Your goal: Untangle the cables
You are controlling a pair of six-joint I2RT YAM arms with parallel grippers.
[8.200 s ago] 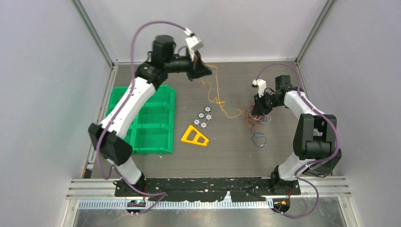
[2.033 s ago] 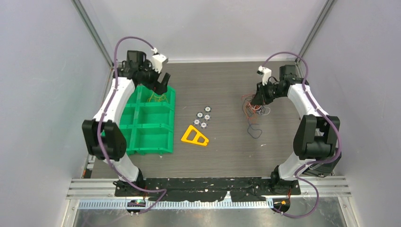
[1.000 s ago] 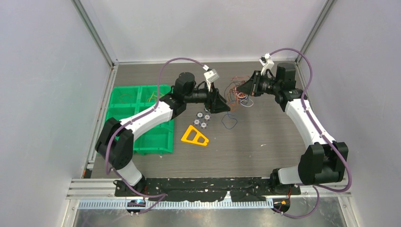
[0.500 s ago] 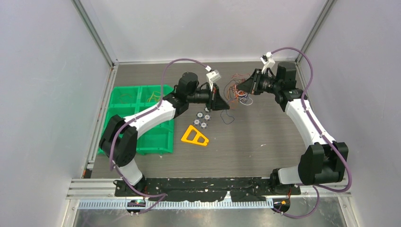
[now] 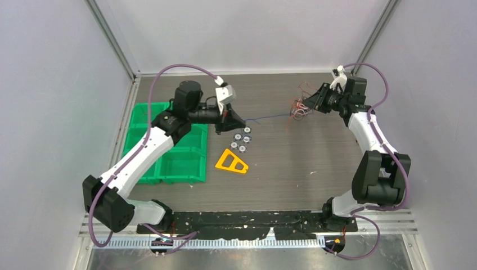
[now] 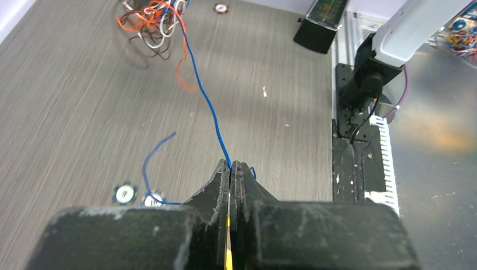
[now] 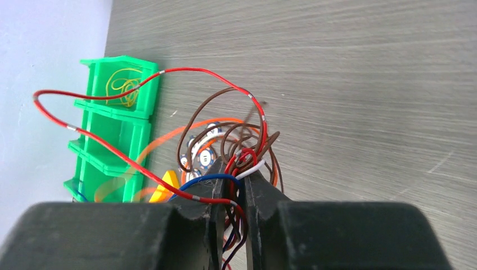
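My right gripper [image 5: 308,104] is shut on a tangled bunch of cables [image 5: 298,107] in red, brown, orange, blue and white and holds it above the table at the back right. In the right wrist view the strands [image 7: 225,140] loop out from between my fingertips [image 7: 236,180]. My left gripper [image 5: 236,122] is shut on a single blue cable [image 5: 264,118] that runs taut to the bunch. In the left wrist view the blue cable [image 6: 205,101] rises from my shut fingertips [image 6: 233,165] to the bunch [image 6: 152,22]; its free end curls down to the left.
A green compartment bin [image 5: 174,152] lies at the left, with a yellow wire [image 7: 124,84] in a far compartment. Several poker chips [image 5: 242,140] and a yellow triangular piece [image 5: 232,162] lie on the table below my left gripper.
My left gripper has drawn back to the left with the blue cable, pulling it straight. My right gripper has swung right and back with the bunch, so the two are farther apart.
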